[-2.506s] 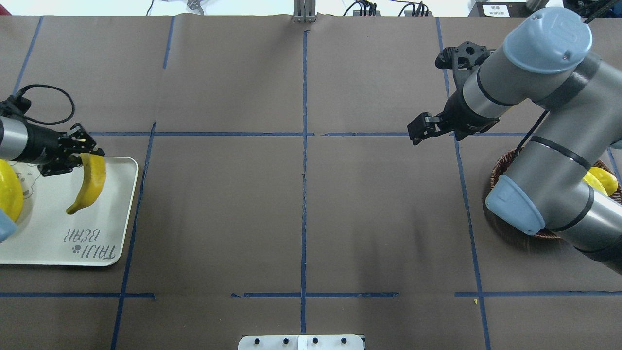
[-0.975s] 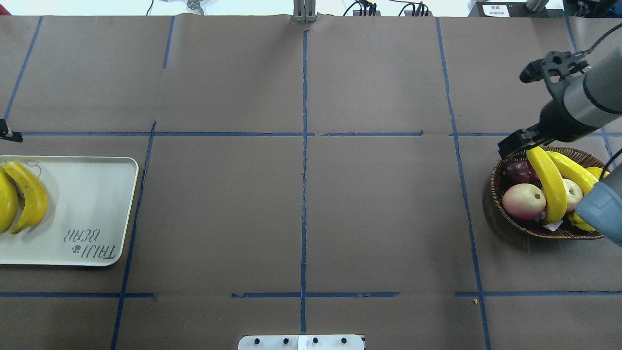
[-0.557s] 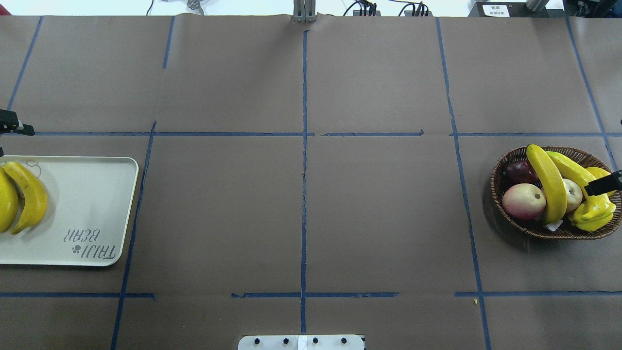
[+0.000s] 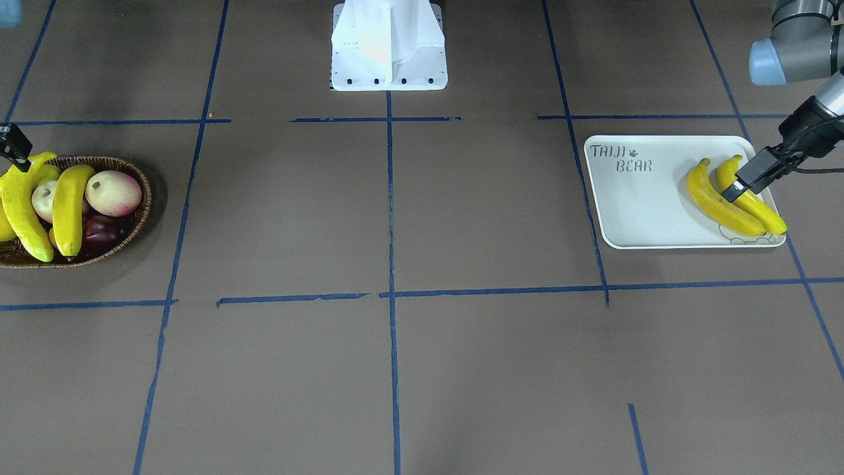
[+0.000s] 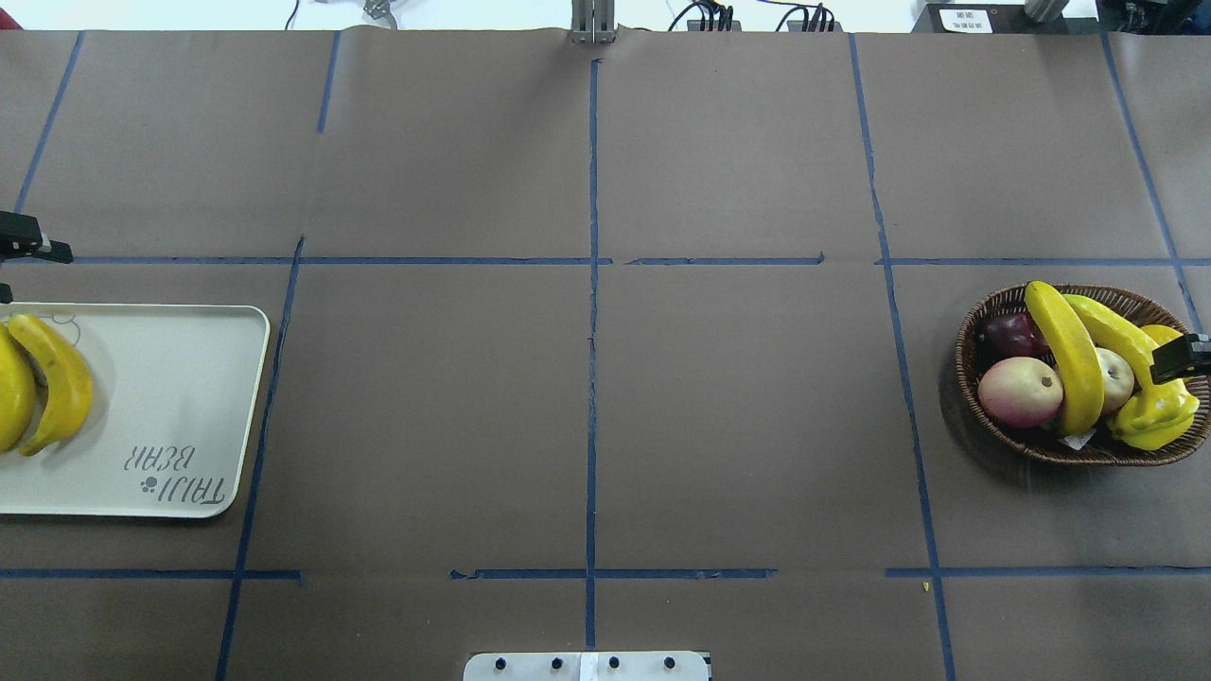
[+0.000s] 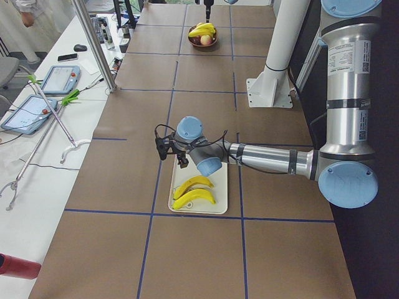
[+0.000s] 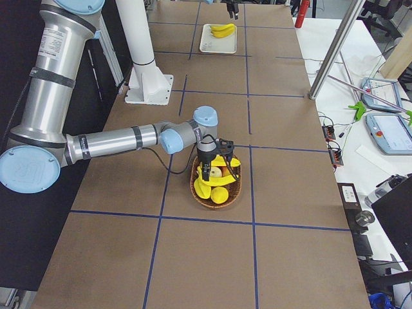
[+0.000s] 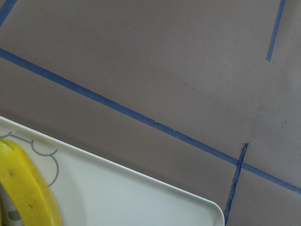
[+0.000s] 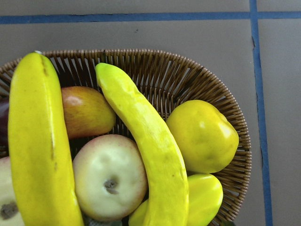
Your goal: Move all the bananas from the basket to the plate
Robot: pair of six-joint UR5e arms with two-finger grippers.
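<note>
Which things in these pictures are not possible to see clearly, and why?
- Right gripper: cut by frame edge in overhead and front-facing views; open or shut unclear.
- Left gripper: one dark shape in the front-facing view, cut off overhead; same doubt.
- Basket floor: hidden under fruit everywhere.
- Outer banana on the plate: cut by the overhead left edge.

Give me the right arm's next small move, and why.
Probably lower the right gripper onto the nearer banana in the basket: it hovers over that rim, two bananas sit there, and two already lie on the plate.
</note>
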